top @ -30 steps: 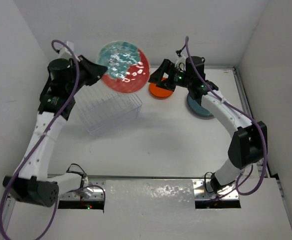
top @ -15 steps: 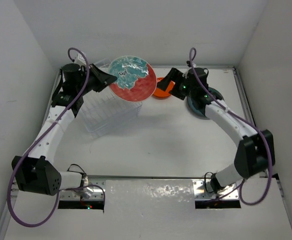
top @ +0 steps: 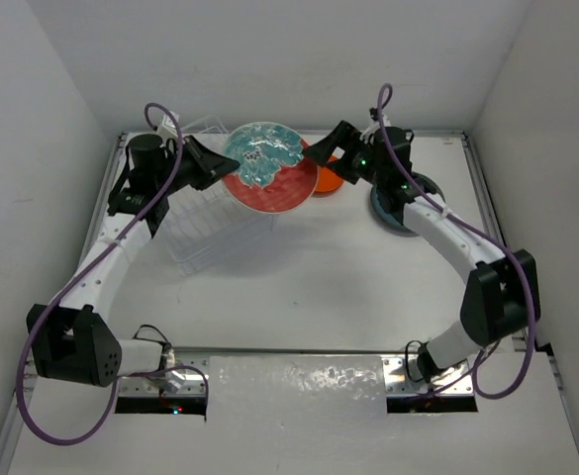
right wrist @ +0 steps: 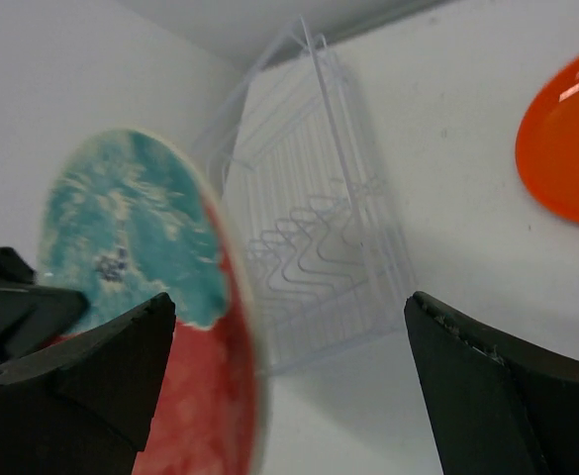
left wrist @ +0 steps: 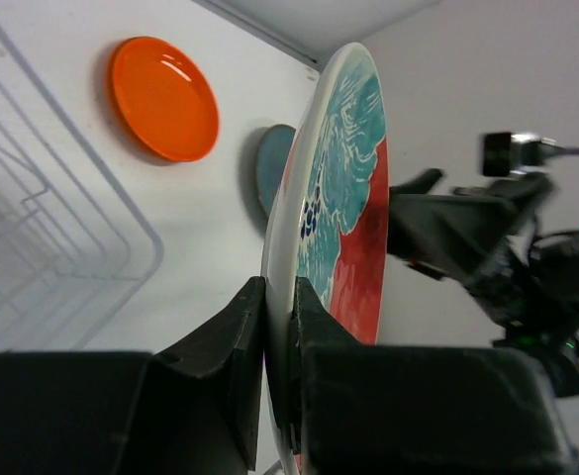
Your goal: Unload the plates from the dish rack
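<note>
A red plate with a teal glaze patch (top: 267,178) hangs tilted above the clear dish rack (top: 218,226). My left gripper (top: 220,164) is shut on its left rim. In the left wrist view the plate (left wrist: 340,188) stands edge-on, pinched by the gripper (left wrist: 279,332). My right gripper (top: 319,160) is open at the plate's right edge; in its own view the plate (right wrist: 160,327) reaches in between the spread fingers (right wrist: 81,376) of the gripper (right wrist: 289,386). An orange plate (top: 331,180) and a dark teal plate (top: 396,216) lie on the table.
The rack (right wrist: 319,228) shows only bare wire slots. The orange plate (left wrist: 165,97) lies just right of the rack, the teal plate (left wrist: 271,168) beyond it under the right arm. White walls close in the back and both sides.
The left arm has carried the plate lower and to the right, over the rack's far corner. The right gripper has stayed at the plate's edge, still open.
</note>
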